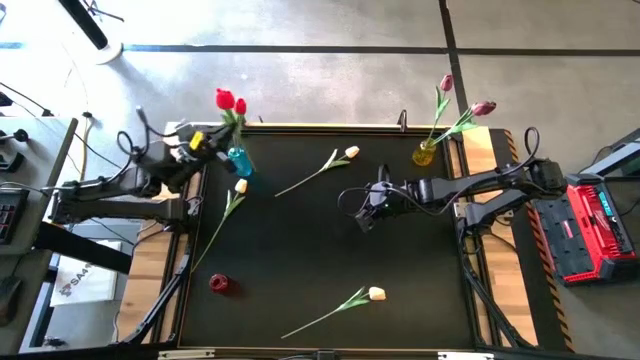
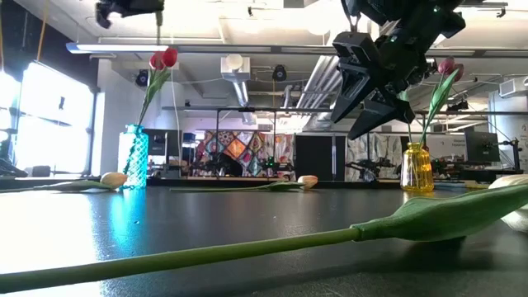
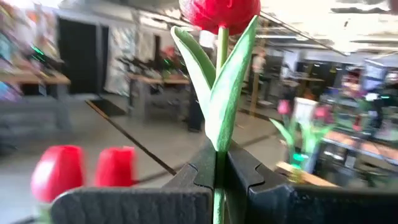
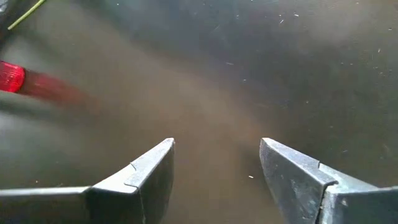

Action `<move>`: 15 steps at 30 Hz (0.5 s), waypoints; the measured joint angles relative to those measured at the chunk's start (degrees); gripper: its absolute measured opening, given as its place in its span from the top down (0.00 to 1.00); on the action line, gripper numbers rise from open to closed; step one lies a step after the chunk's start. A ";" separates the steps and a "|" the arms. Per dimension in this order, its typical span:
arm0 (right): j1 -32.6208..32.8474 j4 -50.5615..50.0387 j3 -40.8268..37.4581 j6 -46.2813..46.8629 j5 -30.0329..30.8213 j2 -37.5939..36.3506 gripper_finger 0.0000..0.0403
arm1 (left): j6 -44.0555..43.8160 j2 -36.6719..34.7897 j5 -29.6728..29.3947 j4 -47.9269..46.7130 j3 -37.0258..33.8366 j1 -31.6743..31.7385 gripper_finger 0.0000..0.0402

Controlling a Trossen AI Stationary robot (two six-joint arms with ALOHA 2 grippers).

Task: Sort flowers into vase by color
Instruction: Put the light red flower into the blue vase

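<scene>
My left gripper [image 3: 219, 168] is shut on a red tulip [image 3: 221, 12], high above the table's far left corner [image 1: 213, 141]. Below it a teal vase [image 1: 238, 160] stands on the table and holds two red tulips [image 2: 162, 58]. A yellow vase [image 1: 424, 153] at the far right holds two pink tulips [image 1: 484, 107]. Three cream tulips lie flat on the table: one far [image 1: 350, 152], one left [image 1: 240, 186], one near [image 1: 376, 293]. My right gripper [image 4: 216, 162] is open and empty above the table's middle [image 1: 365, 218]. My left gripper pinches the red tulip's green stem [image 3: 217, 155] between its two fingers, just below the leaves. The fingers lie roughly level and across the stem. The tulip stands upright, its head above the fingers, lifted clear of the table; its lower stem [image 2: 157, 25] hangs below the gripper.
A small red thing [image 1: 219, 284] lies on the table's near left; it also shows in the right wrist view [image 4: 9, 78]. The black table top [image 1: 330, 250] is bare around my right gripper. A red case [image 1: 598, 225] sits beyond the right edge.
</scene>
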 joint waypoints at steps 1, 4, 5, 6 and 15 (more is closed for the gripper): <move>-0.01 -0.02 0.00 -0.08 -0.01 0.00 0.44 | 1.74 -1.02 -0.75 0.70 -0.95 0.34 1.00; 0.03 -0.01 0.00 -1.04 -0.03 0.00 0.44 | 7.80 -3.37 -3.51 1.13 -2.45 1.04 1.00; 0.03 -0.02 0.00 -1.06 -0.04 0.00 0.44 | 9.31 -3.79 -4.96 1.05 -2.55 1.24 1.00; 0.03 0.00 0.00 -1.07 -0.02 0.00 0.44 | 10.35 -4.19 -6.21 1.05 -2.57 1.44 1.00; -1.57 -0.01 0.00 -1.63 -0.57 0.00 0.44 | 14.08 -5.69 -7.92 1.20 -2.57 5.11 1.00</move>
